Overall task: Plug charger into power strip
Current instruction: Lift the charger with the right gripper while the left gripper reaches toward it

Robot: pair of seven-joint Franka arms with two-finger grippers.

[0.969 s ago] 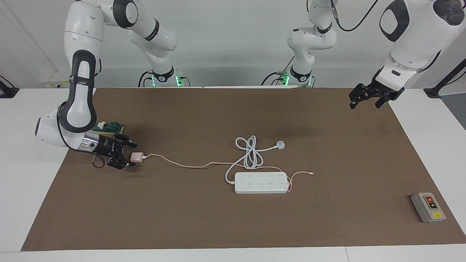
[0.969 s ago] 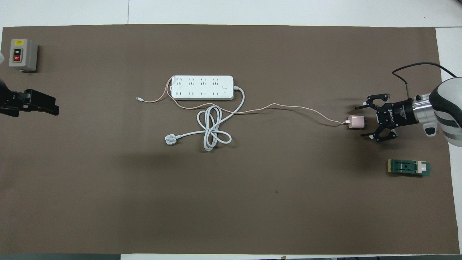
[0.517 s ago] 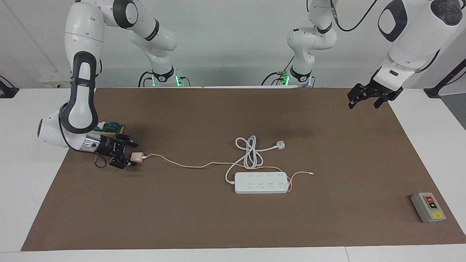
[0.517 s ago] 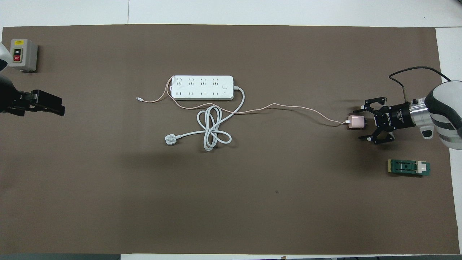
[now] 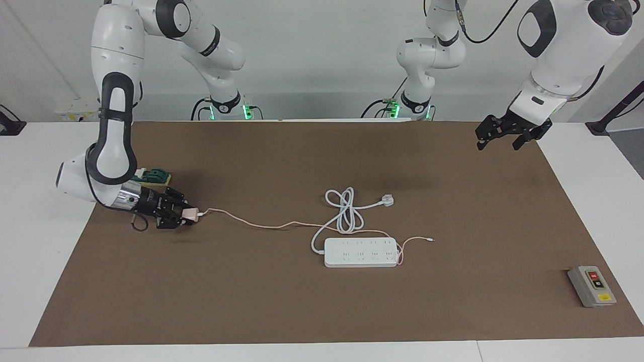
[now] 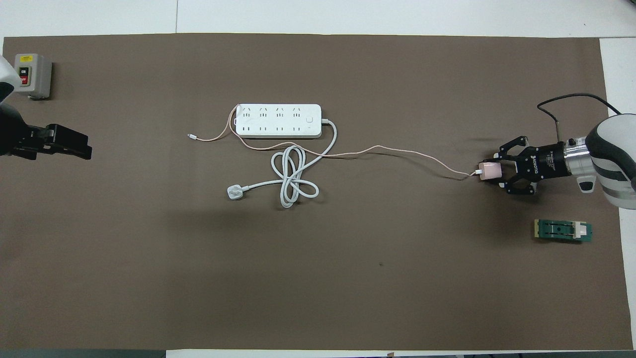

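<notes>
Closing on the charger at the surface's edge

Gripping is what has just changed: the right end effector [image 5: 182, 215], spread around the charger [image 5: 189, 214] a second ago, has now pinched shut on it near the right arm's end of the surface — lifted or not, I cannot quite tell. Carrying can begin toward the power strip [image 5: 360, 252] mid-surface. The left end effector [image 5: 498, 137] waits open above its own end. Count: one charger, one strip, one grey switch box [image 5: 591, 286] — two end effectors.
</notes>
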